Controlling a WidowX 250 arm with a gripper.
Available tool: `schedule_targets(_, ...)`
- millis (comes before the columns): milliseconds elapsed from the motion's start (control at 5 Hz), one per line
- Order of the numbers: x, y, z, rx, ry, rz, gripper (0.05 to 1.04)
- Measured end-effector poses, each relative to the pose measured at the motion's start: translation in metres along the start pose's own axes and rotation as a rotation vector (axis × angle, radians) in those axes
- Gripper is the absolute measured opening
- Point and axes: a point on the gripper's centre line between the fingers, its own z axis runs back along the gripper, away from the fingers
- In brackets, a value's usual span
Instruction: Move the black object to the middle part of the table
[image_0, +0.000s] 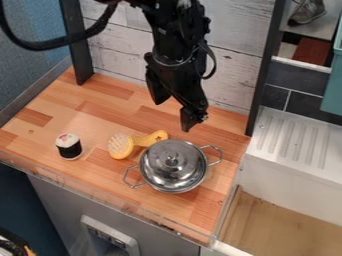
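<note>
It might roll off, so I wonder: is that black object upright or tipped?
Upright: the black object has its pale end facing up.

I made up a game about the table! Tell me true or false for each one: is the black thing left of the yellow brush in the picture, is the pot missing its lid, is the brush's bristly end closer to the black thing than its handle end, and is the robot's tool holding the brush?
The black thing is left of the yellow brush. True.
The pot has no lid. False: a shiny lid is on it.
The bristly end is closer to the black thing. True.
The tool is holding the brush. False: the brush lies on the wooden table, and the tool hangs above.
</note>
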Motion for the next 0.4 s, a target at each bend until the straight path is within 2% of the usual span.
schedule_targets(200, -0.006, -0.002, -0.007, -0.010, 0.028, -0.001, 1.001)
schedule_targets(400, -0.026, 0.021, -0.012, 0.011, 0.052, 0.070, 1.001)
